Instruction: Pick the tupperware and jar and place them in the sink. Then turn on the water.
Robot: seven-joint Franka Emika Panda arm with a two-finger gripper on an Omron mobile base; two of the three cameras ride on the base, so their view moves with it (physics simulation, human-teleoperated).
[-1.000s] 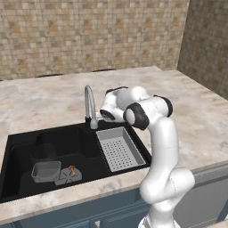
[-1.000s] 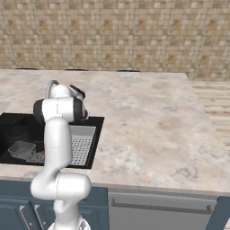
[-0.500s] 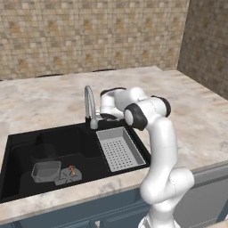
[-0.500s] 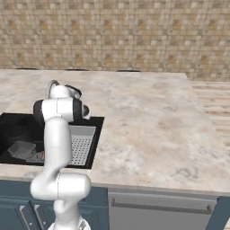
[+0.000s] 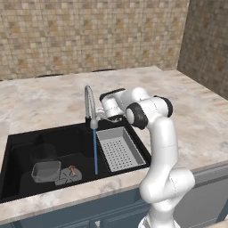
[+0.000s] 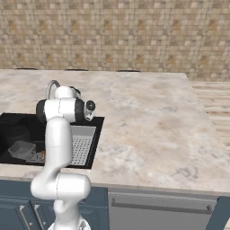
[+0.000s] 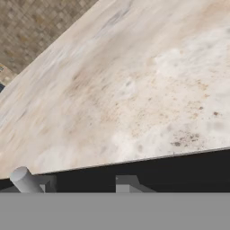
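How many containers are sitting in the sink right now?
2: the tupperware at the front left of the sink floor, and the see-through jar just behind it. The perforated tray sits at the right. More could be hidden.

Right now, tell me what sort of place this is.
A rendered home kitchen, most likely: a black sink set in a marble-look counter, a curved silver tap running water, and a tiled wall behind.

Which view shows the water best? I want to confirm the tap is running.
The left base view: the water shows as a thin blue stream from the tap tip down into the sink. In the right base view the arm hides that spot. The hand view faces the counter, not the stream.
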